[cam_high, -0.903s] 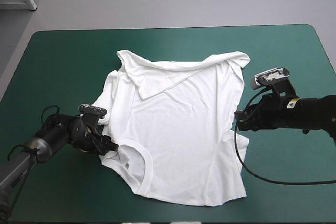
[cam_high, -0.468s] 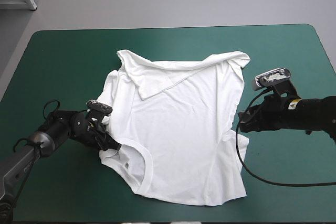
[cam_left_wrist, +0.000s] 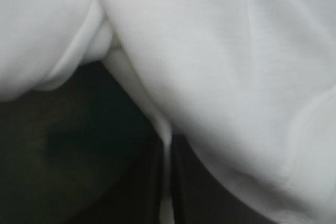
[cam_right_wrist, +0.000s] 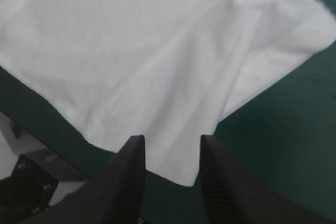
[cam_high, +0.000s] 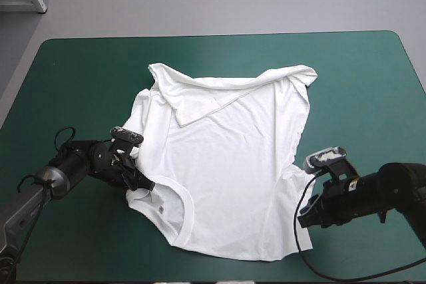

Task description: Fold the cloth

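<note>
The white T-shirt (cam_high: 226, 157) lies spread on the teal-green cover (cam_high: 80, 78), its far part folded over and its collar toward the near left. My left gripper (cam_high: 138, 183) sits at the shirt's left edge beside the collar. In the left wrist view the black fingers (cam_left_wrist: 147, 192) are all but met, and the left gripper (cam_left_wrist: 167, 192) pinches a strip of the T-shirt (cam_left_wrist: 210, 51). My right gripper (cam_high: 303, 221) is well above the shirt's near right corner. In the right wrist view the right gripper (cam_right_wrist: 171, 142) is open, and a corner of the T-shirt (cam_right_wrist: 147, 51) reaches between its fingers.
Bare teal-green cover surrounds the shirt on all sides, widest at the far left (cam_high: 73, 71) and far right (cam_high: 373, 71). The table's near edge runs close behind the right gripper.
The left gripper moved in to the shirt's edge by the collar and shut on it. The right arm swung from the shirt's right side toward the near right corner, its fingers narrowing.
</note>
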`<state>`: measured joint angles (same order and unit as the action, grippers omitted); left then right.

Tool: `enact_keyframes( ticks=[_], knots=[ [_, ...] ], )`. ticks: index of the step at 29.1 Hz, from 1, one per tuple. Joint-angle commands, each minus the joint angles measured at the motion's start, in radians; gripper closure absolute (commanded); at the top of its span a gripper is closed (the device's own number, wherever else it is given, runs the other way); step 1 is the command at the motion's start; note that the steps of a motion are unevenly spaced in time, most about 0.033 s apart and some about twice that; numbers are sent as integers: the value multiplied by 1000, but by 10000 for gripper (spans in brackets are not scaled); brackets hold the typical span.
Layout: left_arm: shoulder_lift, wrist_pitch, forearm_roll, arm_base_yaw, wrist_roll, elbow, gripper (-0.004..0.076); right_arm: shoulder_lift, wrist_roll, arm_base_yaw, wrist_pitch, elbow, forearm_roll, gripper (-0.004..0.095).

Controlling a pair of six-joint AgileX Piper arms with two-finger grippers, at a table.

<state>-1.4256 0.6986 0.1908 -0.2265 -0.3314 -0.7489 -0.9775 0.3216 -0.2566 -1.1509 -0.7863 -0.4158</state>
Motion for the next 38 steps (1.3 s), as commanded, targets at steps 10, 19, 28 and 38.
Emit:
enact_keyframes(
  ticks=[10,19,28,38],
  knots=[
    [-8,5,46,-6,7,3,705,-71,-145,-190,278,151,166,314],
    [-8,3,43,-6,3,3,705,-232,-49,-190,274,151,2,436],
    [30,-33,43,-6,3,1,705,-243,22,-190,262,132,2,904],
    [293,-45,38,-6,5,-146,705,-101,-139,-188,441,-273,322,905]
  ],
)
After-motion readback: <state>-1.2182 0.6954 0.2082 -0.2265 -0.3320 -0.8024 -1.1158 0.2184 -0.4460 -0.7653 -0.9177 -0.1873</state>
